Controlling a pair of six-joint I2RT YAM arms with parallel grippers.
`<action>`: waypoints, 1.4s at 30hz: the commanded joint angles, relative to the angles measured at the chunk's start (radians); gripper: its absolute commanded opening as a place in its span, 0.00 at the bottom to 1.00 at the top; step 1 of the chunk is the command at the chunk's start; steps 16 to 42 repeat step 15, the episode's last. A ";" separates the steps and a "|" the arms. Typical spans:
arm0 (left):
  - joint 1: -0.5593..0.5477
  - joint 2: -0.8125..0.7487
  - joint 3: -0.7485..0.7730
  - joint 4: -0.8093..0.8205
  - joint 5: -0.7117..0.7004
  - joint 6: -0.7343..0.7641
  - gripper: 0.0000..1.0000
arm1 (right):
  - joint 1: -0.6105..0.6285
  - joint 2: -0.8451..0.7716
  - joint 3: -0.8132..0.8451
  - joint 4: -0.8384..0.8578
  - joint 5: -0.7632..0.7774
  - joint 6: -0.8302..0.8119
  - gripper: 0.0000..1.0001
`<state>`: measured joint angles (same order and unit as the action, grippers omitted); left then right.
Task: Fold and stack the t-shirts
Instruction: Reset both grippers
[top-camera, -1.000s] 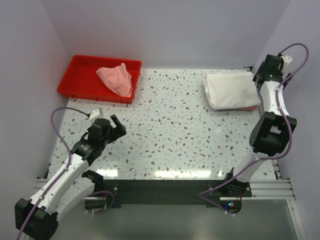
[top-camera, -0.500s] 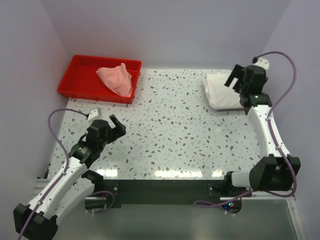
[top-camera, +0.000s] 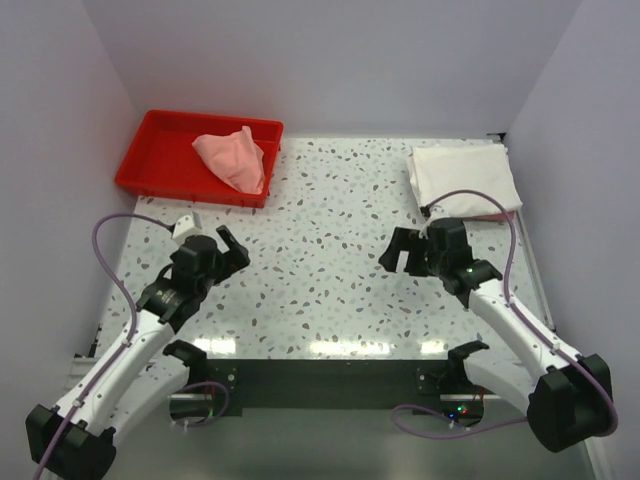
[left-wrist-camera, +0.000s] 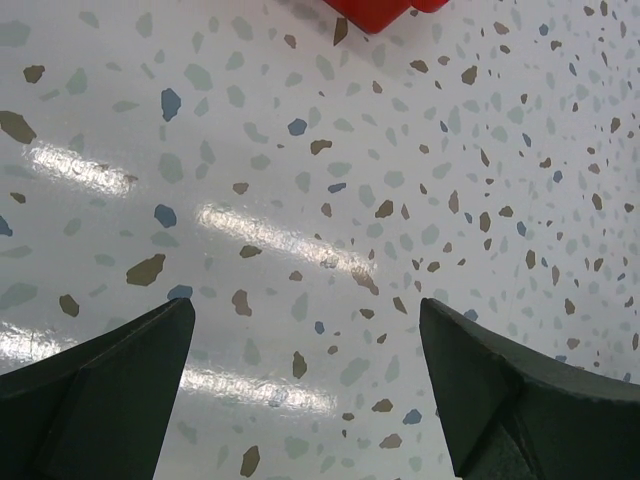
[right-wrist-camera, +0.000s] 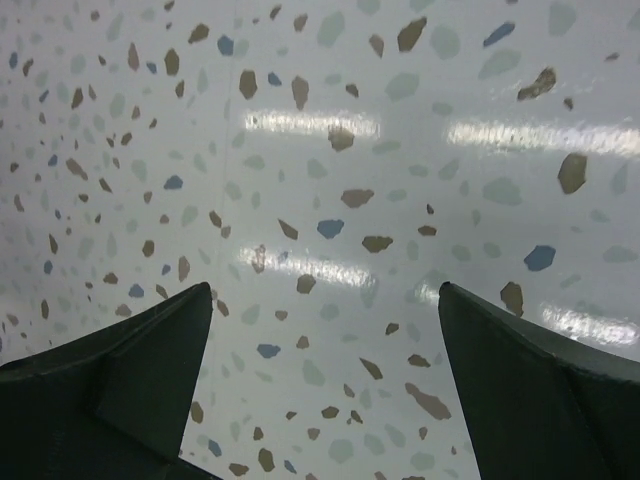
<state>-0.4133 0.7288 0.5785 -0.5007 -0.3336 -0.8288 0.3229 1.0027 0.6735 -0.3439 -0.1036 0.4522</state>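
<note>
Near edge, both arms reach out low over the speckled surface (top-camera: 340, 225). My left claw (top-camera: 237, 248) hovers on the left side, its fingers spread wide with nothing between them. The left wrist view shows only bare terrazzo pattern between the two dark fingertips (left-wrist-camera: 150, 350), with a red corner at the top edge. My right claw (top-camera: 393, 250) sits right of centre, pointing left. It is also wide apart and empty, and its wrist camera looks down on bare speckled surface.

Farther back on the right, a white t-shirt (top-camera: 462, 178) lies folded flat in the far right corner, well apart from the left claw. At far left stands a red plastic tray (top-camera: 150, 170). A pale pink t-shirt (top-camera: 235, 158) is crumpled in the tray's right end and lies within its rim.
</note>
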 joint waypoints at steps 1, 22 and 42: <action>0.004 -0.003 0.055 -0.019 -0.056 -0.015 1.00 | 0.011 -0.039 -0.096 0.139 -0.081 0.078 0.99; 0.002 -0.042 0.047 -0.050 -0.087 -0.055 1.00 | 0.011 -0.148 -0.140 0.155 0.031 0.079 0.99; 0.002 -0.042 0.047 -0.050 -0.087 -0.055 1.00 | 0.011 -0.148 -0.140 0.155 0.031 0.079 0.99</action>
